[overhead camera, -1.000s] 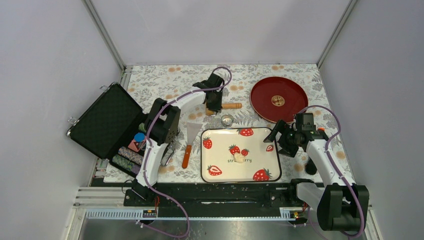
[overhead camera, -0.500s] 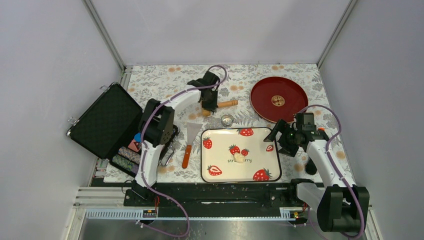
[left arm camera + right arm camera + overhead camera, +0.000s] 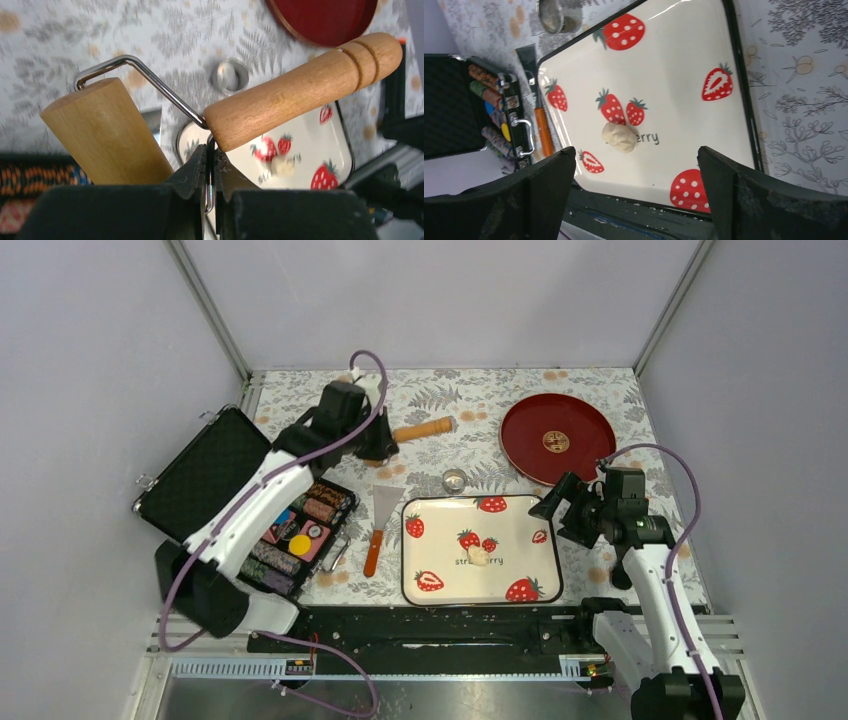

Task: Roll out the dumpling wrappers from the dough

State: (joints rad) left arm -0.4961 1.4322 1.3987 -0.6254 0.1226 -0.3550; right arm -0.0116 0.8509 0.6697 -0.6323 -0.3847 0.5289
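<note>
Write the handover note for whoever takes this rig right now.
Left gripper: shut on the wooden roller's wire frame, beyond the far left corner of the strawberry tray.
Right gripper: open, empty, at the tray's right edge.
Dough: one unrolled lump mid-tray.
Done: roller gripped.
Left: bring the roller to the dough and roll it flat; nothing rolled or cut yet.
</note>
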